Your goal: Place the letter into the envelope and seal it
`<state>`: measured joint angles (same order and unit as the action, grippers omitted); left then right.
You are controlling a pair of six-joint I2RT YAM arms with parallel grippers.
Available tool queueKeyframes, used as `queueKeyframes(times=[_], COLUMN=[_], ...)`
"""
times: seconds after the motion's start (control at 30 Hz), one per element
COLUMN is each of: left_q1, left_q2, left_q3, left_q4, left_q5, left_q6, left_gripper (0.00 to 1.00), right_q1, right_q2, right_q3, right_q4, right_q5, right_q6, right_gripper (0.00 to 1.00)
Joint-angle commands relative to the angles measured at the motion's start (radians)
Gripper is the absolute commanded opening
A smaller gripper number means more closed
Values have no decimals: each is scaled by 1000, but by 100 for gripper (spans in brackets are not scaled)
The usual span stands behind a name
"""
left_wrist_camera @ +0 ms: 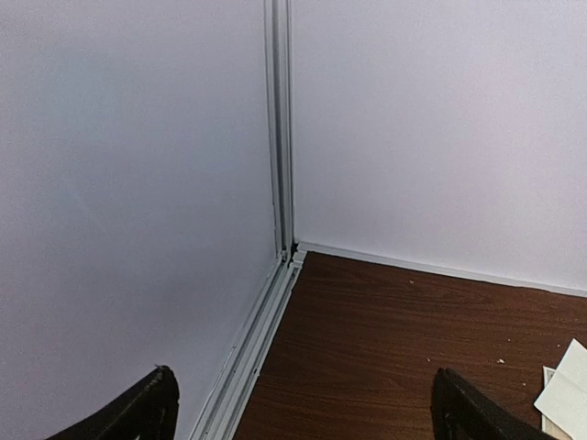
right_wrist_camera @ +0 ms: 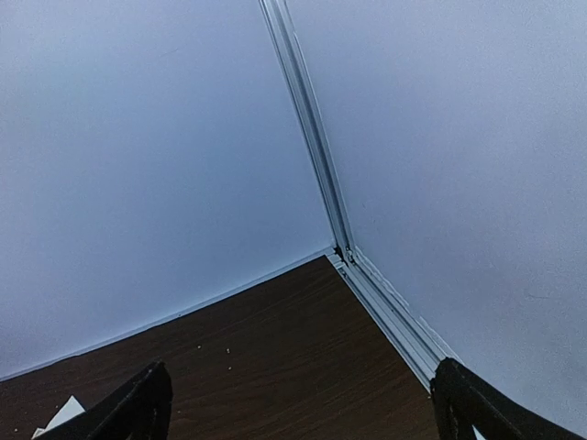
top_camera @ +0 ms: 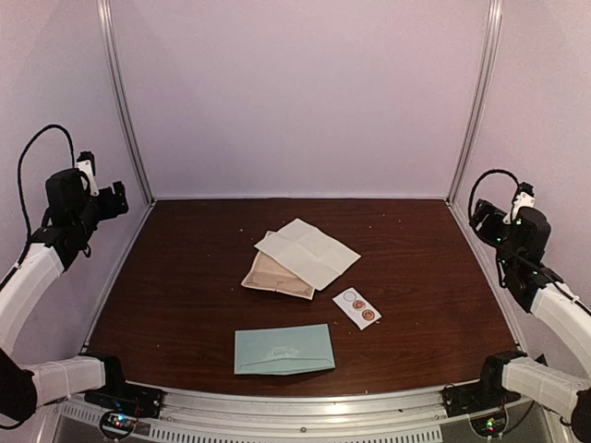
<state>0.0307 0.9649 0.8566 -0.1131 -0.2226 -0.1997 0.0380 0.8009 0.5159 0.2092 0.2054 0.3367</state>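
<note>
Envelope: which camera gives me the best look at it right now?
The top external view: the envelope lies flat and fully visible, near the front edge of the table. Neither wrist view shows it; both point at the far corners of the table.

Teal-green envelope (top_camera: 283,350) lies flat at lower centre of the dark wooden bench (top_camera: 175,277). Mid-frame, a creased white letter (top_camera: 307,252) overlaps a beige sheet (top_camera: 271,276) that pokes out at its lower left. Just right of them sits a small sticker strip (top_camera: 356,307). Left pincer (top_camera: 115,198) is raised at the left edge and right pincer (top_camera: 482,217) at the right edge, both well apart from the papers.
</note>
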Motion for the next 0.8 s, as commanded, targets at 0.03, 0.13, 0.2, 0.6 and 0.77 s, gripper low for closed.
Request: queueKeyframes(times=[0.03,0.13,0.2,0.6,0.77], left_q1=[-2,-1,-1,-200,-389], left_q2=[-3,-5,-14,-63,112], left_q3=[1,4,5,-50,-16], left_q4=[50,49,49,51,41], left_q5=[25,33,52,400,460], left_q6=[7,9,3,-109,-199], left_gripper=[98,98,98,94,94], right_q1=[4,5,4,15,130], right_q2=[-53,-51,-39,91,142], right_q3=[20,53,83,342,285], right_q4=[-37,-69,-106,-548,-528], right_q5=[58,15,-14,-295,-407], right_q6=[26,30,27,-2,27], right_gripper=[100,100,100,92,92])
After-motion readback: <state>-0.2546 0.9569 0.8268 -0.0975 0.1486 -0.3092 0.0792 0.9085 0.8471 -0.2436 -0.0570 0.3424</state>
